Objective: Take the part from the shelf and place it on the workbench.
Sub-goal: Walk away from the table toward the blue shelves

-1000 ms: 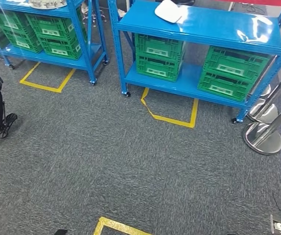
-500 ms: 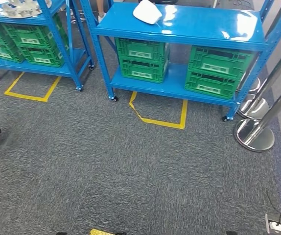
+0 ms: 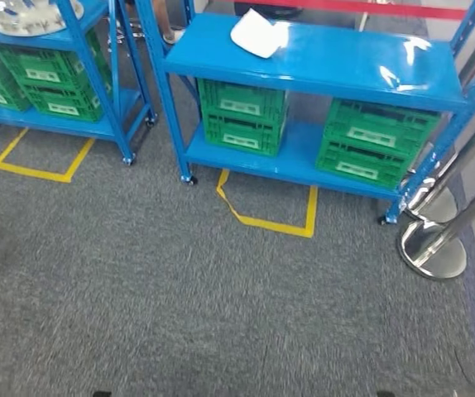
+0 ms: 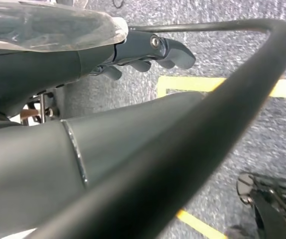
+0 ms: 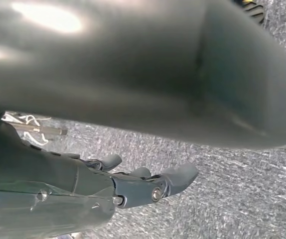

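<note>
Since both arms hang at the robot's sides, the left robot hand (image 4: pixel 149 52) points down at the carpet with its fingers stretched out and apart, holding nothing, and the right robot hand (image 5: pixel 149 186) hangs the same way, fingers loose and empty. That fits a walking stage of the job, when the hands have nothing to carry.

Beyond them, the grey carpet (image 3: pixel 223 289) runs up to a yellow tape outline (image 3: pixel 266 207) laid just in front of a blue shelf (image 3: pixel 323 62), likely marking where the robot should stand to reach it. On the shelf's top board, near its left end, lies a flat white part (image 3: pixel 259 33), which seems to be the thing to fetch; it lies in the open, where a hand can get at it from the front. Green crates (image 3: pixel 241 116) sit on the lower board. A second blue shelf (image 3: pixel 98 50) to the left also carries crates, with pale items on top too blurred to name. Shiny posts (image 3: pixel 434 248) stand at the right.
</note>
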Motion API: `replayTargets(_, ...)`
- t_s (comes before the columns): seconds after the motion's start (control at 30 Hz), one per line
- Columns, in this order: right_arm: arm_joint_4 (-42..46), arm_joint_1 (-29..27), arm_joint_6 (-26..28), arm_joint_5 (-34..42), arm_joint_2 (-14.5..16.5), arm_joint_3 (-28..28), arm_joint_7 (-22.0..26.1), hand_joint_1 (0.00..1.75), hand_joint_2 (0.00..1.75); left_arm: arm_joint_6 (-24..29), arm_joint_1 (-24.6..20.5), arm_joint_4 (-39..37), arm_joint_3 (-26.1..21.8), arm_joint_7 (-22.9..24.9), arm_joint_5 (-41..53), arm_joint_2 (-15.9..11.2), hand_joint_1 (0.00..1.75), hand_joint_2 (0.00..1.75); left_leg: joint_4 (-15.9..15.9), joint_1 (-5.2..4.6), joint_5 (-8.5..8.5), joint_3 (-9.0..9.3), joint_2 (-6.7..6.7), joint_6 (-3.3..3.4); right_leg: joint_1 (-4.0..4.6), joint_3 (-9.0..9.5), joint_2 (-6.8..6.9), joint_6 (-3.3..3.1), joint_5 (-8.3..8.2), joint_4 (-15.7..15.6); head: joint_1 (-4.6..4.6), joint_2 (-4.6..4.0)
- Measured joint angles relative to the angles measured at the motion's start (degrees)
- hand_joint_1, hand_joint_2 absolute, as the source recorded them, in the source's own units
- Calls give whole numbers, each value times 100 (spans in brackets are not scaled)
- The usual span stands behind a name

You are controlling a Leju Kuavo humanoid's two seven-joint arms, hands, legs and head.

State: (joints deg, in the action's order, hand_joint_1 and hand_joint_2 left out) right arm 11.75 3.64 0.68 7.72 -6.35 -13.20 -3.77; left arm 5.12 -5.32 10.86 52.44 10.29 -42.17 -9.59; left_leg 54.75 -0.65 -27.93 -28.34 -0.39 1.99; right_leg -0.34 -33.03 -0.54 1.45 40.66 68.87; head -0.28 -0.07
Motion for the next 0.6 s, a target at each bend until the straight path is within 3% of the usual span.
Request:
replayTargets(0.03, -5, -9, 0, 3, -1, 0, -1, 0, 0, -1, 8, 0, 1, 0, 1, 4, 0, 0, -1, 0, -87, 116, -3, -9, -3, -27, 2, 0, -188, -263, 29, 0)
replayTargets(0.1, -24, -35, 0, 4, -1, 0, -2, 0, 0, -1, 16, -1, 7, 0, 1, 11, 0, 0, -3, -1, -246, 305, -9, -41, 12, -36, 21, -44, -942, -812, 85, 0)
replayTargets(0.13, -32, -37, -1, 5, -1, 0, -2, 0, 0, -1, 7, -1, 13, -2, 1, 12, 0, 0, -9, 2, -306, 355, -11, -66, 29, -8, 27, -95, -1235, -981, 98, -1)
replayTargets(0.17, -39, -35, -2, 5, 0, -1, -1, 0, 0, -1, -7, -1, 20, -8, 0, 13, 0, 0, -8, 5, -341, 389, -12, -92, 52, 13, 29, -152, -1395, -1061, 97, -1)
replayTargets(0.23, -42, -11, -2, 11, -2, -1, 4, 0, 0, 0, -46, 0, 31, -25, 3, 14, 0, 0, 73, 9, -314, 382, -6, -157, 67, 130, 7, -249, -1358, -1140, 86, -1)
replayTargets(0.3, -44, -1, 0, 26, -5, 0, 13, 0, 0, 1, -58, 0, 36, -45, 9, 25, 0, 0, 498, 12, -222, 176, -1, -226, 41, 292, 0, -305, -1328, -1269, 62, -1)
replayTargets(0.37, -45, 7, 1, 40, -5, 0, 22, 0, 0, 2, -63, 0, 38, -59, 13, 33, 0, 0, 1206, 39, -328, -316, 1, -287, 18, 453, 3, -347, -1284, -1389, 6, -1)
replayTargets(0.43, -45, 12, 1, 45, -5, 0, 23, 0, 0, 2, -67, 0, 41, -64, 11, 32, 0, 0, 1695, 80, -628, -819, 4, -331, 7, 577, -6, -361, -1209, -1442, -37, 0)
replayTargets(0.47, -45, 8, 2, 45, -5, 0, 23, 0, 0, 2, -62, 0, 42, -65, 8, 33, 0, 0, 1729, 97, -708, -966, 4, -348, -2, 649, -13, -355, -1157, -1452, -51, 0)
replayTargets(0.5, -46, 5, 3, 45, -5, -1, 22, 0, 0, 2, -53, 0, 43, -65, 4, 32, 0, 0, 1595, 113, -664, -1028, 5, -362, -14, 730, -23, -343, -1097, -1456, -73, 0)
replayTargets(0.53, -46, 3, 4, 45, -5, -1, 22, 0, 0, 2, -45, 0, 43, -64, 1, 29, 0, 0, 1306, 127, -474, -1008, 6, -372, -27, 812, -30, -325, -1030, -1458, -98, 0)
replayTargets(0.6, -48, 4, 8, 45, -3, -5, 22, 0, 0, 3, -33, 0, 45, -65, -2, 25, 0, 0, 583, 138, 88, -861, 22, -366, -42, 947, -36, -272, -889, -1458, -151, 0)
